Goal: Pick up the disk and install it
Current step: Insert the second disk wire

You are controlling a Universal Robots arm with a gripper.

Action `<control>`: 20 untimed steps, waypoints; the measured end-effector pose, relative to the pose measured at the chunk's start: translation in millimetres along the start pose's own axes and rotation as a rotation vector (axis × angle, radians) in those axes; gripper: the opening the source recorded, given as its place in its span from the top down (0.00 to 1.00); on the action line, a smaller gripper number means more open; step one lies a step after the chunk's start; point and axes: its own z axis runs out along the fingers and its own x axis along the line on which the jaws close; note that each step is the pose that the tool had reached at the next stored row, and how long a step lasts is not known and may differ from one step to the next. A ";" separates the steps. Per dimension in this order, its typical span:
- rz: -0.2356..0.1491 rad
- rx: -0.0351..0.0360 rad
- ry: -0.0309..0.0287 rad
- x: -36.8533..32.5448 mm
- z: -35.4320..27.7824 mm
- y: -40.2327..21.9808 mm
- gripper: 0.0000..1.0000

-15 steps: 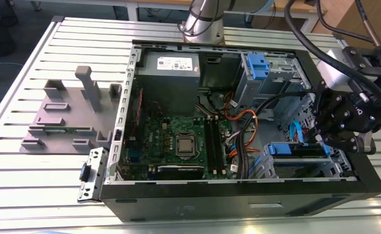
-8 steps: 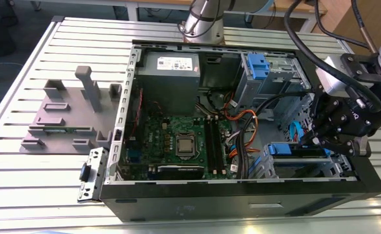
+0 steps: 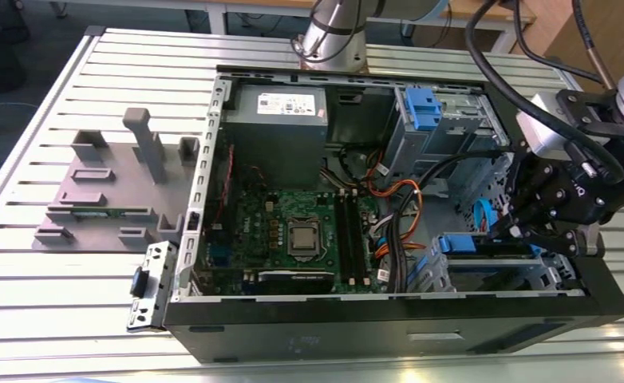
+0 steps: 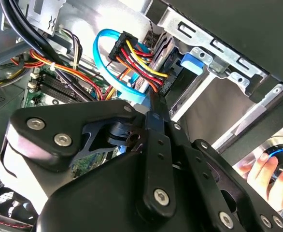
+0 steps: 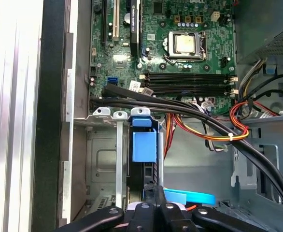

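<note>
Disk (image 5: 144,145) sits edge-on in the drive bay, lower right of the exterior view; gripper (image 5: 153,195) pinches its end. Seating unconfirmed.

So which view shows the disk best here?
The first wrist view: the disk stands edge-on in its bay, blue bracket plain. The exterior view shows its blue end beside the gripper; the second wrist view, a blue corner.

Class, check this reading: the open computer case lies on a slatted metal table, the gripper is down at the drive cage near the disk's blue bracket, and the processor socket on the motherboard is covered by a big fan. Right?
One detail is wrong. The processor socket has no fan over it; the first wrist view shows the bare silver chip in its frame. The rest stands: the computer case lies on the slatted table, and the gripper is at the drive cage beside the disk's blue bracket.
</note>
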 end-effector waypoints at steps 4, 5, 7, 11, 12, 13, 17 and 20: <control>-0.001 0.0003 -0.0052 0.0 -3.0 -1.9 0.89; -0.001 0.0005 -0.0063 0.0 -4.6 -2.4 0.89; -0.001 0.0001 -0.0036 -0.1 -10.4 -3.0 0.89; 0.000 0.0001 -0.0034 -0.8 -22.9 -3.4 0.89; 0.000 0.0001 -0.0035 -1.0 -25.4 -3.6 0.89; 0.000 0.0001 -0.0035 -1.1 -27.4 -4.1 0.89; 0.000 -0.0002 -0.0034 -1.5 -34.5 -5.7 0.89; 0.000 -0.0002 -0.0034 -1.8 -40.4 -5.5 0.89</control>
